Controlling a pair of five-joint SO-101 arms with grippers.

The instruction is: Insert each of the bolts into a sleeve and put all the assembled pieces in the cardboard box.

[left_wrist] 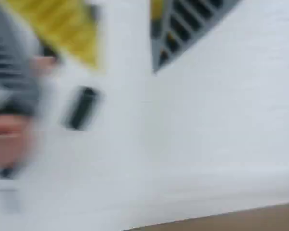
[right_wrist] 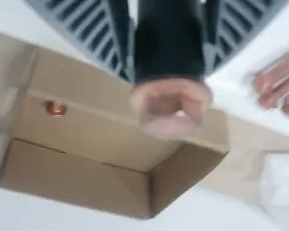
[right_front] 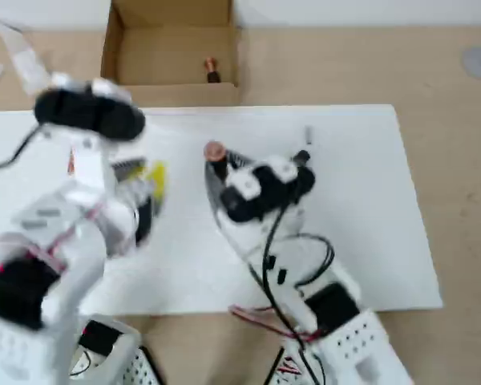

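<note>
You can read no words, numbers or signs here, not even on the cardboard box (right_front: 156, 56).

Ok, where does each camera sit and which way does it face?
High view: fixed above the table, looking down on white mat, cardboard box and both arms.
Left wrist view: on the left arm, facing the mat past the open left gripper, toward a black sleeve.
Right wrist view: on the right arm, facing the box past the right gripper, shut on a copper-headed piece.
Shared: high and right wrist views show the box.
</note>
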